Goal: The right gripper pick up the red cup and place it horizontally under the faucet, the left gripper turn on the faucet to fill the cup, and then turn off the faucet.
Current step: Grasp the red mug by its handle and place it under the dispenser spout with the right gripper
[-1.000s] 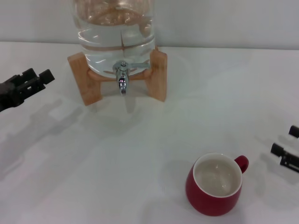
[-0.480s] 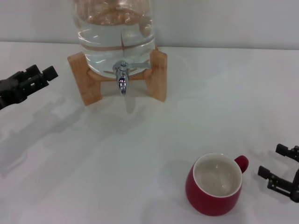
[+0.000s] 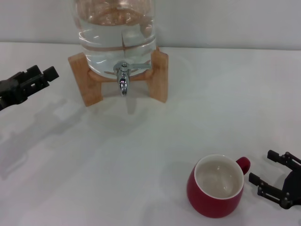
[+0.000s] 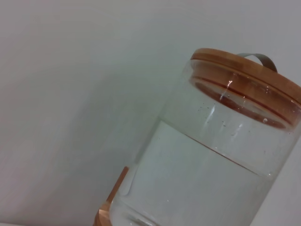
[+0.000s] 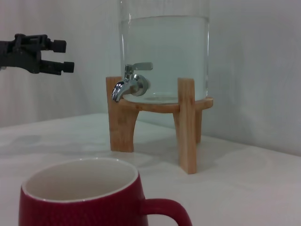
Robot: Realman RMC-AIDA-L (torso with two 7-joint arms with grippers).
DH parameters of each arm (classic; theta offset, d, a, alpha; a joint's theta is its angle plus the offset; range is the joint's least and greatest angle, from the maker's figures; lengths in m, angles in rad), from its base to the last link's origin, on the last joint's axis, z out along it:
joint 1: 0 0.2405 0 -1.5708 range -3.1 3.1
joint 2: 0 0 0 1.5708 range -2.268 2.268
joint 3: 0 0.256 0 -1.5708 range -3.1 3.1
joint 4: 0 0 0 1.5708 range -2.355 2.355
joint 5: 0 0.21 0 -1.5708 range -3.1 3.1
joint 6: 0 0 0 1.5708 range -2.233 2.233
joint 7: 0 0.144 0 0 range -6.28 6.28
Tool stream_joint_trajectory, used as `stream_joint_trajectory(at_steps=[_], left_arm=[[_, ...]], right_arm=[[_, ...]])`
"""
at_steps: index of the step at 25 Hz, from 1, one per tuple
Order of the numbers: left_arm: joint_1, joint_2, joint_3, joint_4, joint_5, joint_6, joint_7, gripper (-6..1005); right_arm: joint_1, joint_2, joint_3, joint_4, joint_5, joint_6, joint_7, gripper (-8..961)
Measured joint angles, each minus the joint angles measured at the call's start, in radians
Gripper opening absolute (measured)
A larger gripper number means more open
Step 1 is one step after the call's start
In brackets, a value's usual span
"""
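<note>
Right gripper [image 3: 264, 170] low beside the red cup [image 3: 216, 192], fingers spread wide; left gripper [image 3: 41, 75] raised, fingers parted.

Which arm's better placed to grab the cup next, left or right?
Right. Its tool sits open just beside the red cup, on the handle side, at table level. The left tool hangs open far across the table, level with the faucet, so it suits the lever later.

Right gripper [image 3: 269, 178]: low at my near right, fingers spread apart, holding nothing | Left gripper [image 3: 43, 75]: raised at my far left, fingers parted, holding nothing, arm reaching in from the left edge
</note>
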Motion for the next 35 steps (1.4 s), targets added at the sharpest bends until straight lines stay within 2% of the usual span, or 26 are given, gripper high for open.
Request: stream_joint_trajectory(at_steps=[35], left_arm=[[-0.001, -0.005, -0.001, 0.002, -0.006, 0.009, -0.002, 894]], right_arm=[[0.052, 0.014, -0.009, -0.011, 0.033, -0.063, 0.000, 772]])
